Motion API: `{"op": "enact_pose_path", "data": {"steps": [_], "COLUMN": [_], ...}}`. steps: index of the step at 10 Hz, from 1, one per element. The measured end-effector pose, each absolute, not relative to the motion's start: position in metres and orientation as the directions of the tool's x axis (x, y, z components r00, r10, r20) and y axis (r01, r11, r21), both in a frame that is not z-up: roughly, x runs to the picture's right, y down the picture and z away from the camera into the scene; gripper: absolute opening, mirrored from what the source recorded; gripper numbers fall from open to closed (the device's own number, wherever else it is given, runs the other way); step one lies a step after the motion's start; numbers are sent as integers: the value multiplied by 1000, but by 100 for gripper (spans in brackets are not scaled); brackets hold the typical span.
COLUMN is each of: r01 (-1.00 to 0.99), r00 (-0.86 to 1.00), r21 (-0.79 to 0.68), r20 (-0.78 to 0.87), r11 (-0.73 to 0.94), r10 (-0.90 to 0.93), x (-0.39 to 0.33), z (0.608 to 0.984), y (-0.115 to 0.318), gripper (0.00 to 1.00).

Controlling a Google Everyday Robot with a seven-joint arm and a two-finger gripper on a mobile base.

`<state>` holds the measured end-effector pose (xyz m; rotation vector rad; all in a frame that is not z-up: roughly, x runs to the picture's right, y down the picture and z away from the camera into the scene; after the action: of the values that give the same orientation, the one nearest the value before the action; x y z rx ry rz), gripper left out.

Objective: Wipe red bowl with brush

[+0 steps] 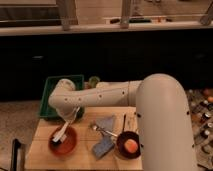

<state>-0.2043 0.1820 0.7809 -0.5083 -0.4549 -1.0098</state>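
Red-orange and shallow, the red bowl (74,141) sits at the near left of the wooden table (42,159), and inside it lies the brush (60,136), its white handle slanting up and to the right while the dark bristle head rests against the bowl's inner floor. At the handle's upper end is the gripper (69,121), at the tip of the white arm (102,94) that reaches in from the right; whether it is clamped on the handle cannot be told from this view. With the bristles down in the bowl, the wiping step itself appears to be in hand. The next move probably calls for sweeping the bristles across the bowl's floor and round its wall, with light downward pressure so the bowl does not slide on the wood. Behind the bowl stands a green tray (49,86). To the right lie a blue-grey sponge (102,148), a thin metal utensil (100,130), and a black pan (120,148) holding an orange ball (131,145).
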Motion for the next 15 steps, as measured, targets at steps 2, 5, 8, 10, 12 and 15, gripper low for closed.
{"op": "enact_pose_path", "data": {"steps": [2, 5, 8, 10, 12, 15], "r01": [890, 884, 854, 841, 833, 843], "r00": [437, 450, 510, 532, 545, 524], "r21": [-177, -202, -266, -282, -280, -233], "r20": [592, 612, 595, 584, 570, 558], "r11": [420, 422, 446, 462, 478, 484], "r10": [-677, -650, -622, -613, -615, -643], "x": [-206, -195, -154, -146, -145, -153], "z": [776, 783, 793, 797, 797, 786], "y": [198, 219, 220, 215, 201, 186], "gripper": [0, 0, 0, 0, 0, 0]}}
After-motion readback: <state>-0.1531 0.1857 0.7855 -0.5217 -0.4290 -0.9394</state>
